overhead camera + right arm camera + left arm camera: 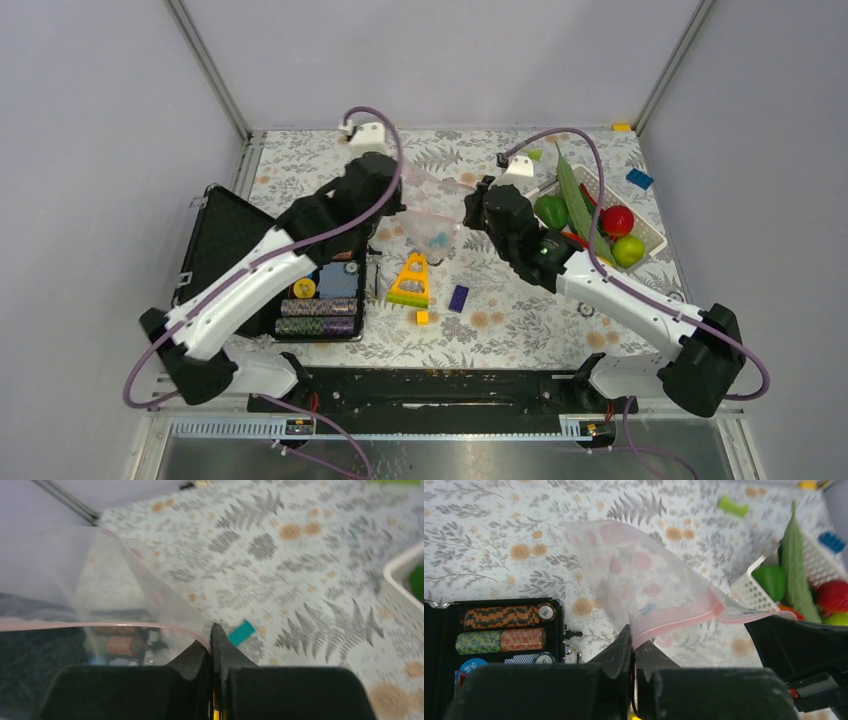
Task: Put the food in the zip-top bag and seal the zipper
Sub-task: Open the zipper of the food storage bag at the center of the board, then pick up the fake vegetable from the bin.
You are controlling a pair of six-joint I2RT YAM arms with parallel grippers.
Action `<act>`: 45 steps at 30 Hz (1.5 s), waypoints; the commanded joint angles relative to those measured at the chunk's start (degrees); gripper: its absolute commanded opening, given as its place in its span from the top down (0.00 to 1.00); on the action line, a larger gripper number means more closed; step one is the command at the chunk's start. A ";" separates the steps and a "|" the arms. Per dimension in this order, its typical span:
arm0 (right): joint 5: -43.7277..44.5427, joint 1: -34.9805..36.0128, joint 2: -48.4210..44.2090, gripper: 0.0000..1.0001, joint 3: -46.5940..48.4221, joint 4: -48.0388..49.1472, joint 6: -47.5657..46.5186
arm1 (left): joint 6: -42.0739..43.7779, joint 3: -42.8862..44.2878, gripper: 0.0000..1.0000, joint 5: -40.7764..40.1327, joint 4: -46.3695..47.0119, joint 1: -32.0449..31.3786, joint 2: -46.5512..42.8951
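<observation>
Left wrist view: my left pincer [634, 639] is pressed narrow, its two fingers closed on one end of the zipper [679, 619], the pink strip along the mouth of the zip-top bag [644, 575]. The clear bag is lifted off the flowered table [499, 530] and rises away from my fingertips, forward and a little to the right. The strip runs rightward from my grip toward my other arm.

Seen from the right wrist, my right pincer [214, 636] is narrow too, fingers shut together on the opposite end of that strip. From there the strip stretches off to the left and the bag's film billows up ahead of it. A small teal piece [241, 632] lies on the table just past these tips, slightly right.

The food sits outside the bag, in a white slotted basket [748, 587] well to the right of my left pincer: a long green pointed vegetable [794, 560] leaning along it, a green round fruit [770, 580] and a red ball-like fruit [833, 595] beside it. To the left of my left pincer, near the fingers, lies an open black case [439, 630] holding rolls of chips.
</observation>
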 commanded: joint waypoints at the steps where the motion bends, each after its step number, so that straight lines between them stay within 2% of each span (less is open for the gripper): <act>1: -0.85 -6.49 1.02 0.99 -5.90 -9.91 9.25 | 5.65 2.66 1.00 6.84 1.32 0.78 7.58; 3: -2.95 -8.54 0.19 0.95 -8.87 -9.25 11.34 | 6.95 3.86 1.00 14.08 3.60 0.78 11.66; 5: -4.26 -9.03 -1.07 0.86 -10.61 -7.30 9.66 | 7.76 5.47 1.00 21.46 5.22 0.78 15.66; 7: -5.73 -9.01 -2.56 0.77 -11.49 -5.62 7.13 | 7.94 7.53 1.00 25.45 5.48 0.81 19.29; 10: -9.42 -9.00 -5.52 0.59 -12.48 -3.10 1.18 | 7.70 9.92 1.00 27.55 5.79 0.82 23.12; 14: -14.70 -9.08 -10.40 0.21 -12.04 -2.00 -8.06 | 7.75 12.11 1.00 27.63 5.77 0.82 25.63; 18: -18.17 -10.66 -13.87 0.02 -8.64 -4.23 -14.27 | 7.84 12.48 1.00 26.99 5.86 0.93 25.66; 22: -18.55 -15.75 -11.85 0.00 -1.72 -11.46 -20.01 | 7.66 12.03 1.00 27.06 5.88 1.11 24.97; 26: -17.85 -24.82 -5.34 0.00 3.91 -12.83 -23.11 | 7.49 10.78 1.00 27.61 6.15 1.13 23.63; 30: -21.65 -34.63 6.42 0.00 11.86 -13.14 -26.46 | 7.10 8.97 1.00 28.01 7.32 1.20 22.55; 34: -25.03 -40.74 20.26 0.04 26.27 -18.05 -27.09 | 6.70 8.25 1.00 28.18 7.93 1.46 22.14; 37: -26.12 -41.61 28.25 0.09 33.75 -18.20 -30.74 | 6.89 8.26 1.00 28.60 8.00 1.66 22.37; 41: -23.69 -41.60 36.11 0.10 40.30 -19.22 -34.84 | 6.50 8.10 1.00 29.07 7.98 2.12 22.73; 45: -21.65 -41.64 40.94 0.13 41.57 -19.07 -37.45 | 6.51 8.00 1.00 29.27 8.39 2.27 22.68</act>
